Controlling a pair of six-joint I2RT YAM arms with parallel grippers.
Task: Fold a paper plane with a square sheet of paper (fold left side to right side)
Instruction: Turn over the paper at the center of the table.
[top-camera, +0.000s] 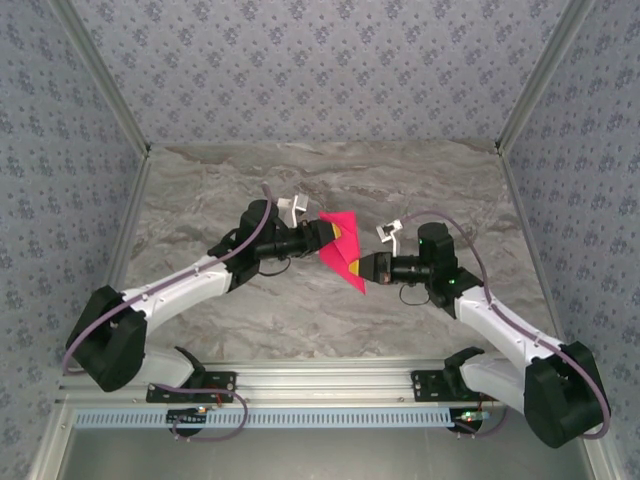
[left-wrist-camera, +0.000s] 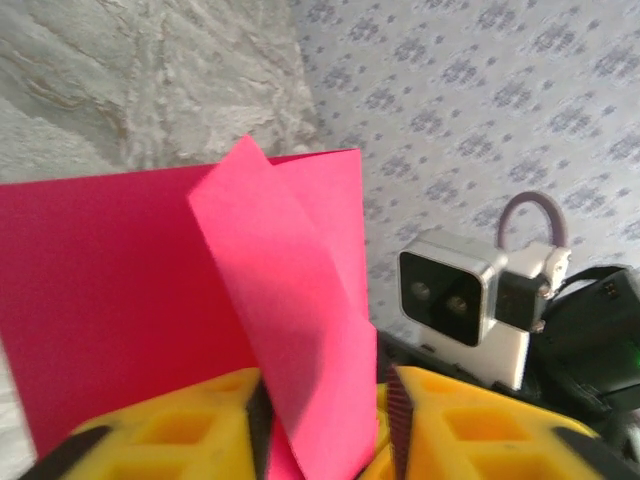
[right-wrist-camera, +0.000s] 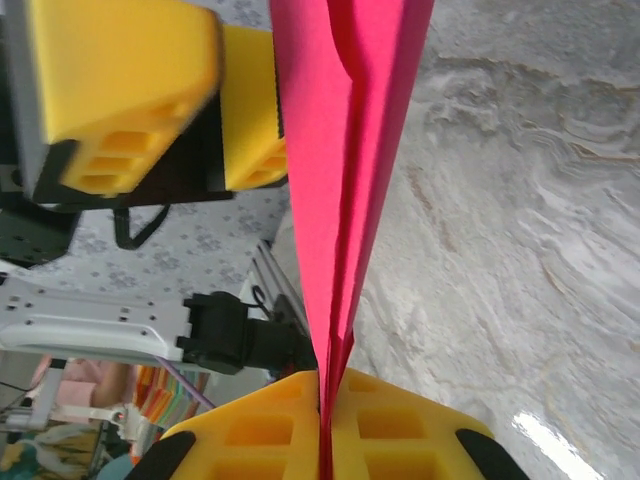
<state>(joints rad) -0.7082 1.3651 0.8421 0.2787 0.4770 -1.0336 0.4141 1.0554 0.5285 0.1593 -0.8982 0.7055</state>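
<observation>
The square sheet of paper (top-camera: 341, 250) is magenta, folded into layers, and hangs in the air between the two arms above the table's middle, its pointed end toward the front. My right gripper (top-camera: 361, 268) is shut on its lower edge; in the right wrist view the yellow fingers (right-wrist-camera: 270, 440) pinch the layers (right-wrist-camera: 340, 150) flat. My left gripper (top-camera: 333, 237) is at the paper's left side. In the left wrist view its jaws stand apart, and a loose flap (left-wrist-camera: 290, 320) runs down between them, lying against the left pad (left-wrist-camera: 258, 410) with a gap to the right pad.
The marble table (top-camera: 250, 310) spreads around both arms. Patterned walls (top-camera: 320, 60) close the back and sides. An aluminium rail (top-camera: 320, 380) runs along the front edge by the arm bases. The right wrist's camera housing (left-wrist-camera: 455, 300) sits close in front of the left gripper.
</observation>
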